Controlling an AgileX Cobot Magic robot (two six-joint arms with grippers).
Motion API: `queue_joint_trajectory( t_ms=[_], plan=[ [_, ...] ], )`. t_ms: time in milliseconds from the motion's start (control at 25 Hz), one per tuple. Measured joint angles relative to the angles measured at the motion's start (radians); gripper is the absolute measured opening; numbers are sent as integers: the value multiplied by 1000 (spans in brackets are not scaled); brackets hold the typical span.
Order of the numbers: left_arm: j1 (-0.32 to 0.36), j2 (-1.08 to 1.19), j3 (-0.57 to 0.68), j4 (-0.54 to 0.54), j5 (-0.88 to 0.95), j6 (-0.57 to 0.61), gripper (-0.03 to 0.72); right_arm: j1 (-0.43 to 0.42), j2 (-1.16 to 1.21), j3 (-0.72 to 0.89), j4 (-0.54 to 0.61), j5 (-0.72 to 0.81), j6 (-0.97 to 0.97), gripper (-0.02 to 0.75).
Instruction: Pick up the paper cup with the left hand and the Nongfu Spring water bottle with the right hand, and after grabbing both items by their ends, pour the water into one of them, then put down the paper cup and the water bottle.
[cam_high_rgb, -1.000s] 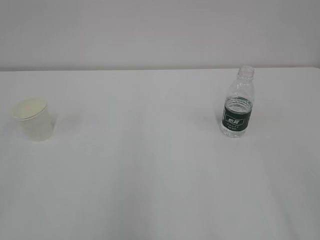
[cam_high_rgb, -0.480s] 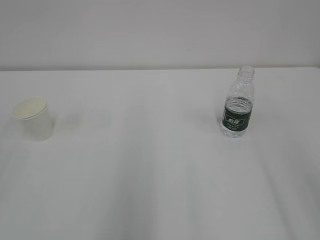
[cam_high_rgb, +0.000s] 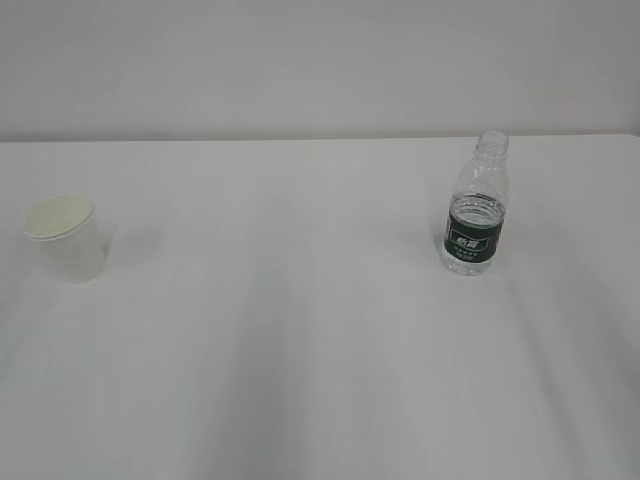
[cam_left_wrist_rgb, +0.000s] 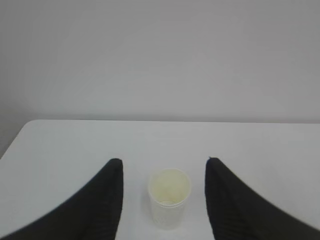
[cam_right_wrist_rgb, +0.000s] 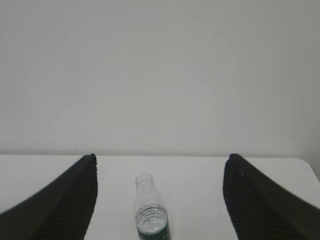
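The cup (cam_high_rgb: 64, 237) stood upright near the left edge of the white tabletop (cam_high_rgb: 300, 340), its cream inside showing. Well apart to the right stood the bottle (cam_high_rgb: 475, 217), also upright, uncapped, with a dark green label round its lower half. In the left wrist view the left fingers (cam_left_wrist_rgb: 100, 200) were spread, with the cup (cam_left_wrist_rgb: 169, 197) between their tips and touched by neither. The right fingers (cam_right_wrist_rgb: 70, 200) were spread wider, either side of the bottle (cam_right_wrist_rgb: 150, 212) and clear of it. The tabletop was plain and bare around both things (no cloth, no marks), and behind it rose a blank pale grey wall (cam_high_rgb: 320, 60).
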Motion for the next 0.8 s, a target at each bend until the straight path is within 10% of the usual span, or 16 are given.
queue_joint_trajectory(
  t_ms=[800],
  plan=[
    [-146, 307, 0, -4, -290, 0, 337, 6, 339, 0, 2, -284, -3, 587]
  ],
)
